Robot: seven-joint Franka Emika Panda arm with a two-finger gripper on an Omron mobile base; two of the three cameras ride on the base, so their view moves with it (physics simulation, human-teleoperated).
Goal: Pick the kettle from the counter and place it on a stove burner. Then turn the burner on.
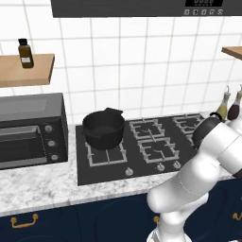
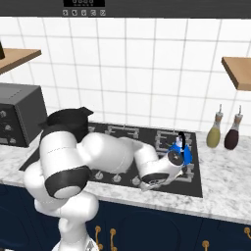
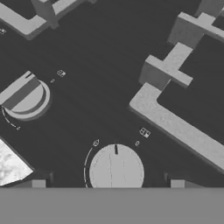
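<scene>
Blue kettle (image 2: pixel 182 152) sits on a stove burner (image 2: pixel 184 166); the knob (image 3: pixel 116 169) looks small, rigid, smooth, best pinched across its rim; the gripper (image 3: pixel 108 184) stands wide open, empty

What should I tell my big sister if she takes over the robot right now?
Gripper: open, holding nothing, hovering just over a round stove knob on the front of the cooktop.
Kettle: off the counter, standing on a stove burner at the right end.
Pot: on the back-left burner, untouched.
Done: kettle moved onto the burner.
Left: back away; the knob is already turned on. I cannot tell from here whether this knob is the one for the kettle's burner.
</scene>
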